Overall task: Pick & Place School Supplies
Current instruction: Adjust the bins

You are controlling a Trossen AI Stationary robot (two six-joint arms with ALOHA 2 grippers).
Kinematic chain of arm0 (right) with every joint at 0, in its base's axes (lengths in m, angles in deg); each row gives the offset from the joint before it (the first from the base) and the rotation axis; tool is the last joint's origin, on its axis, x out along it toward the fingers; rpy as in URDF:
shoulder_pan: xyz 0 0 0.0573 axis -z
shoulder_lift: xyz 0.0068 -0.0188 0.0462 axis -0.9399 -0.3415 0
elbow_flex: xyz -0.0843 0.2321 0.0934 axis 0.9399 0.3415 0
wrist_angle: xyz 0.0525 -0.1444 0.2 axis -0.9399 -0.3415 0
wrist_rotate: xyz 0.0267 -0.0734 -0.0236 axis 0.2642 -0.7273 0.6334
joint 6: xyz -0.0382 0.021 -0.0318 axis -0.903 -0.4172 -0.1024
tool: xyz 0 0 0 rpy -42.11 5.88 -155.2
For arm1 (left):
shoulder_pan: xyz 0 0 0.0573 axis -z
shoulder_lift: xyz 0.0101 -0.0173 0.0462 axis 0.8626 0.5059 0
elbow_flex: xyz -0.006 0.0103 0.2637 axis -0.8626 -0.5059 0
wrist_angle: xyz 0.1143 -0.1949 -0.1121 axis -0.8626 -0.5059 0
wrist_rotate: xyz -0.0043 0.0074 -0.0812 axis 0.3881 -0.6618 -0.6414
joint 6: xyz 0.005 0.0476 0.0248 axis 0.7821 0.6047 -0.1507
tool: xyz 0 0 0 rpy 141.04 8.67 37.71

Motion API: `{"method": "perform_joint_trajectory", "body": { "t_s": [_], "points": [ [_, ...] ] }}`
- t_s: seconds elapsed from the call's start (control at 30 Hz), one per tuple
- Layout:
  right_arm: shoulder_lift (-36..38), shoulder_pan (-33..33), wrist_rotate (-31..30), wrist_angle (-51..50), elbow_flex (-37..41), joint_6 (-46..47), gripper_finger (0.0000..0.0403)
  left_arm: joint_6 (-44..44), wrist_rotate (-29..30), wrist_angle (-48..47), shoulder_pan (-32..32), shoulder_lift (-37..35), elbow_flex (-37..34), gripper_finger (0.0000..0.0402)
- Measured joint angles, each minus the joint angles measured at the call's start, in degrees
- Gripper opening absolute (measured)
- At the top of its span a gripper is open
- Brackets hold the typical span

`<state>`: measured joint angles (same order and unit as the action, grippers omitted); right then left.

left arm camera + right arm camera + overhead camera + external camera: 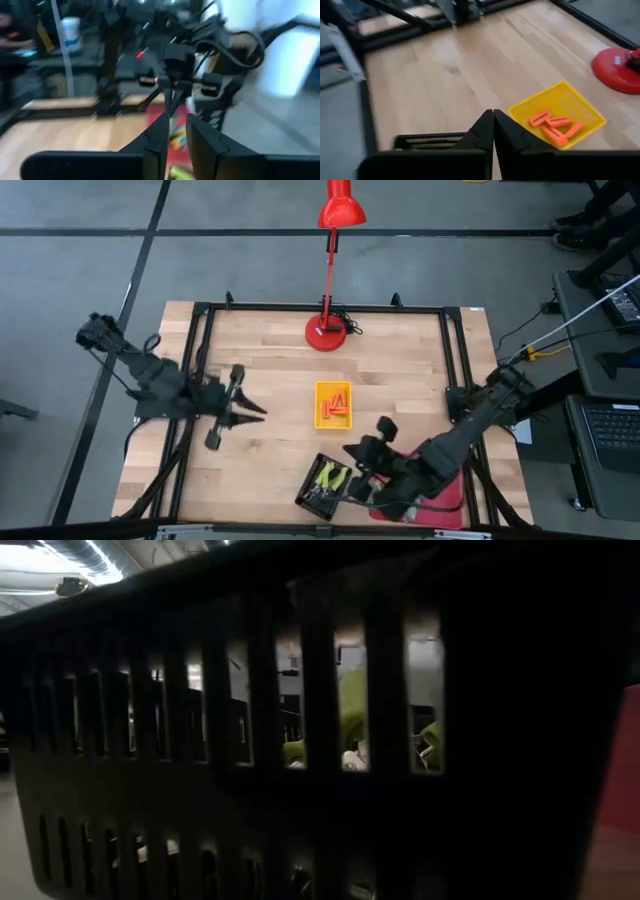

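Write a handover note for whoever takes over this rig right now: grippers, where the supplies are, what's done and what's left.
Left gripper: above bare table left of the trays, jaws slightly apart, holding nothing visible.
Right gripper: jaws shut and empty, above the black tray at the front edge.
Orange sticks: in the yellow tray, mid-table.
Pliers: in the black tray.
Red tray: mostly hidden under the right arm.
No supplies visible loose on the table; check the red tray.

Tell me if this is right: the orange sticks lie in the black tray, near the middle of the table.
Not quite. The orange sticks lie in the yellow tray, not a black one. The rest holds: that tray sits near the middle of the table. The high view shows it, and the right wrist view confirms it.
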<state>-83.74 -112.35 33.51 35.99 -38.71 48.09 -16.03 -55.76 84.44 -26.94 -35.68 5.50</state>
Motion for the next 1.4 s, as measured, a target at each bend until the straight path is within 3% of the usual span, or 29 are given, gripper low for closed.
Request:
{"method": "perform_joint_trajectory", "body": {
  "t_s": [0.07, 0.13, 0.23, 0.43, 0.6, 0.83, 0.97, 1.07, 1.2, 1.4],
  "points": [
    [1.46, -0.63, 0.17, 0.74, 0.13, -0.05, 0.0008, -0.45, -8.43, 5.27, -5.43, -3.16, -3.90, 0.0052],
    [1.99, -1.05, 0.44, 1.21, 0.13, -0.31, 0.0005, -1.40, -12.23, 6.36, -9.92, -7.46, -7.89, 0.0042],
    [1.98, -1.08, 1.77, 0.92, 0.21, -0.78, 0.0004, -1.68, -12.43, 6.63, -14.48, -14.73, -13.99, 0.0030],
    [2.03, -0.97, 1.52, 1.11, 0.21, 1.47, 0.0003, -2.55, -7.06, 0.89, -18.49, -29.63, -22.84, 0.0012],
    [2.28, -0.97, 1.86, 1.08, 0.21, 7.41, 0.0002, 0.04, -3.78, -6.54, -20.30, -36.09, -27.20, 0.0006],
    [2.81, 0.29, 4.89, 0.40, 0.24, 9.18, 0.0002, 0.05, -8.51, 1.37, -27.23, -43.43, -38.37, 0.0006],
    [3.20, 2.08, 7.27, 0.26, 0.21, 7.53, 0.0002, -3.58, -14.22, 2.57, -32.35, -49.10, -44.90, 0.0006],
    [3.21, 3.90, 12.18, 2.86, 1.53, 5.59, 0.0001, -4.82, -16.08, 3.59, -35.52, -51.68, -48.03, 0.0006],
    [3.17, 6.38, 22.21, 14.50, 7.88, 0.84, 0.0001, -2.15, -15.95, 4.11, -38.22, -50.94, -48.66, 0.0006],
    [3.13, 11.30, 33.22, 34.08, 21.45, -4.56, 0.0001, -3.14, -7.55, 3.78, -39.31, -51.01, -48.65, 0.0006]
  ]
}}
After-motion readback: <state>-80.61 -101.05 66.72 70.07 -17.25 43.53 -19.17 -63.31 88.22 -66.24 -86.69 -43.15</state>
